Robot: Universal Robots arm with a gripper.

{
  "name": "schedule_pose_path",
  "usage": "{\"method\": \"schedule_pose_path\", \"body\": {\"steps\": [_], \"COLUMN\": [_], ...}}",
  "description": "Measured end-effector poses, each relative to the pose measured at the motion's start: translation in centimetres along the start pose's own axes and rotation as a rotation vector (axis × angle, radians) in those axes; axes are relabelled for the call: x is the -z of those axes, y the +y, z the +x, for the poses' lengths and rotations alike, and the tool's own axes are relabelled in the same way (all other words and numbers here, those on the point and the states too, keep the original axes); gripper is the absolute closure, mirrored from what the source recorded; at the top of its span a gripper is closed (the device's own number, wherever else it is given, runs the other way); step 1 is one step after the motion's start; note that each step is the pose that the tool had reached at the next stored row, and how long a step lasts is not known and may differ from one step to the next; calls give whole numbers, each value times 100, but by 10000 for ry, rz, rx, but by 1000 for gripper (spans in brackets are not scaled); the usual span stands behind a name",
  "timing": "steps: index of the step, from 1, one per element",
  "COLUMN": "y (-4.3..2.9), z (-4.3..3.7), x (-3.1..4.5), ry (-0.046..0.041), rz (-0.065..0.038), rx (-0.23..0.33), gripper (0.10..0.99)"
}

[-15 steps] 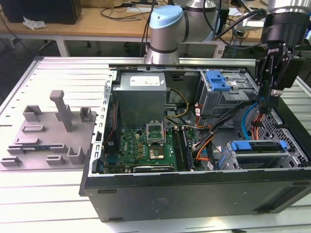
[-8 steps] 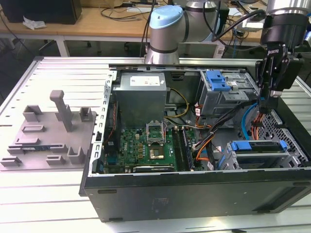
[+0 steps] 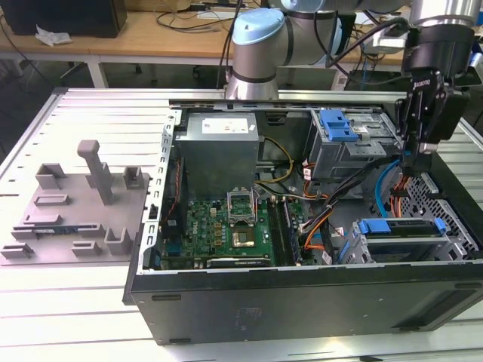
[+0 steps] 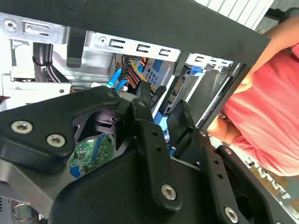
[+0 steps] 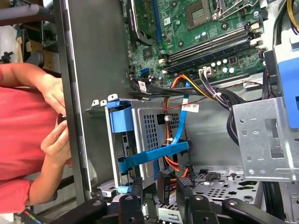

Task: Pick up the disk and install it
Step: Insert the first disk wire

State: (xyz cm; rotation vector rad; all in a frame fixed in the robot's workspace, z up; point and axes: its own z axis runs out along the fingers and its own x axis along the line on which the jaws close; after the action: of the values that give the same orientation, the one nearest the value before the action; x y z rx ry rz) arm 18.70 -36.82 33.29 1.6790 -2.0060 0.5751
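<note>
Fingers are parted by a narrow gap in the second wrist view. Nothing is pinched; cables and a bit of blue plastic show through the gap.

Gripper hangs over the open computer case, near its edge on the exterior view's right. Tips point down at the cable bundle. No contact that I can make out.

Disk stands on edge in the metal bay at the case's near corner on the exterior view's right, blue bracket uppermost. It sits below the gripper and apart from it. Seated fully or not: cannot tell.

Judgement: the step in hand is the reach to the disk. Done well, that means a plumb descent, fingers square to the bracket's long sides, and tips kept out of the cables.

A person's hand is just outside the case wall by the bay, which calls for slow motion.
</note>
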Motion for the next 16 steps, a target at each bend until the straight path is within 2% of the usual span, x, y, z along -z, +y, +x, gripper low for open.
{"method": "schedule_pose_path", "body": {"steps": [4, 6, 7, 8, 11, 16], "y": [5, 7, 8, 9, 9, 12], "z": [-26, -38, -42, -48, -61, -107], "x": [13, 16, 18, 19, 4, -52], "ry": [150, 222, 250, 295, 348, 362], "rz": [15, 23, 27, 34, 42, 44], "rx": [-22, -31, -35, -39, -44, -44], "gripper": [682, 820, 820, 882, 882, 882]}}
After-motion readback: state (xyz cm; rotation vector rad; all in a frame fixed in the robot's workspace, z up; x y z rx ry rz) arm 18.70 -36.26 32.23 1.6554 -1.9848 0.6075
